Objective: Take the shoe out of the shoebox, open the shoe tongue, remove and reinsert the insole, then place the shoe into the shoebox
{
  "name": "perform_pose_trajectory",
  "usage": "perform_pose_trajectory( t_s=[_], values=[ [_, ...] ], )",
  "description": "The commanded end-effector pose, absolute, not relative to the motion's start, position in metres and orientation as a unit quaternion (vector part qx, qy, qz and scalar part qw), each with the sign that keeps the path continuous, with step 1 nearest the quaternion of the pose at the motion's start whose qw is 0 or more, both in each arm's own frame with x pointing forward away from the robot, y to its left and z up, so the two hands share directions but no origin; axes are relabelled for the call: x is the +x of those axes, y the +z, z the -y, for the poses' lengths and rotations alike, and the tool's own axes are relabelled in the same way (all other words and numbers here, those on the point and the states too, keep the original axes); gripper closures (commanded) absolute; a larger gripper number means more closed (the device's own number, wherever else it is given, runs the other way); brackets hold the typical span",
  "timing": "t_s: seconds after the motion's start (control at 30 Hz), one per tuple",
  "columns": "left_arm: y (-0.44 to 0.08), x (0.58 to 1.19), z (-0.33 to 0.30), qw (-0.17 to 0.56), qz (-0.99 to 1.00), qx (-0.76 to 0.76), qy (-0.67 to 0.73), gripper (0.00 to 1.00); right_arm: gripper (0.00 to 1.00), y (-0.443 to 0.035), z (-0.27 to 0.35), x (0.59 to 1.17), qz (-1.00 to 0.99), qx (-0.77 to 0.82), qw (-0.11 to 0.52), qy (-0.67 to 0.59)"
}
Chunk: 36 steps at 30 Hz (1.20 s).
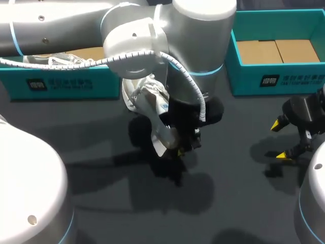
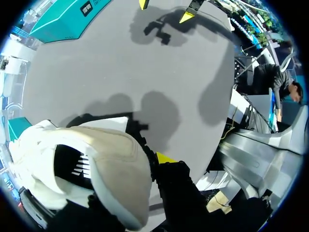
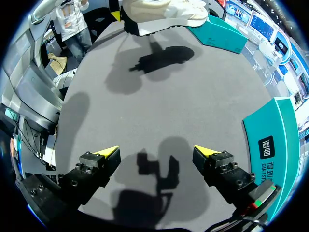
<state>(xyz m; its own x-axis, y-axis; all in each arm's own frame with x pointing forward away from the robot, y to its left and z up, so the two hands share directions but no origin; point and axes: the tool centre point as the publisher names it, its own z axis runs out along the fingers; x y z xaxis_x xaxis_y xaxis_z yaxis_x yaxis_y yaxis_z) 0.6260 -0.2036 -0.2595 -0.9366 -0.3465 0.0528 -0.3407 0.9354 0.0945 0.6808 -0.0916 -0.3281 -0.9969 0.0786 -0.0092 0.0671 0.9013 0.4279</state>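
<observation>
My right gripper (image 1: 282, 140) sits nearest me, low over the grey table (image 1: 101, 203), its yellow-tipped fingers spread wide with nothing between them.

A little further out, toward the middle, my left gripper (image 1: 176, 146) is clamped on the white shoe (image 1: 147, 101) and holds it clear of the table, with its shadow lying underneath. In the left wrist view one yellow tip presses the outside of the shoe wall. The other finger is hidden (inside the opening, I'd guess), so I judge it a firm grip at the collar.

At the far edge stand two teal boxes. The left shoebox (image 1: 61, 84) has what looks like another white shoe (image 1: 56, 62) lying in it. The right shoebox (image 1: 274, 76) shows only its cardboard floor.

As for progress, the shoe is out of its box, so I'd call the first step done. The shoe's mouth is dark and I can't tell whether the insole sits inside it. By my reading the tongue and the insole out and back are done, and only the return to the box is left. The free right gripper looks well placed to help.
</observation>
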Motion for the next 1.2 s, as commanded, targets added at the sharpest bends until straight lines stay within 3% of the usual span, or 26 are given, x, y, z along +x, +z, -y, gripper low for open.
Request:
perform_pose_trajectory(
  t_s=[0.03,0.23,0.33,0.93,1.2],
  values=[
    [-0.233,0.634,0.190,0.020,0.986,0.162,-0.044,1.00,0.00,-0.328,0.091,0.679,-0.975,0.038,0.014,0.218],
    [-0.173,0.651,0.150,-0.060,0.991,0.114,-0.026,1.00,0.00,-0.328,0.091,0.679,-0.975,0.038,0.014,0.218],
    [-0.152,0.675,0.132,-0.056,0.989,0.134,-0.016,1.00,0.00,-0.328,0.091,0.679,-0.975,0.038,0.014,0.218],
    [-0.152,0.675,0.132,-0.056,0.989,0.134,-0.016,1.00,0.00,-0.328,0.091,0.679,-0.975,0.038,0.014,0.218],
    [-0.145,0.755,0.076,-0.039,0.996,0.086,-0.005,1.00,0.00,-0.328,0.091,0.679,-0.975,0.038,0.014,0.218]
  ],
)
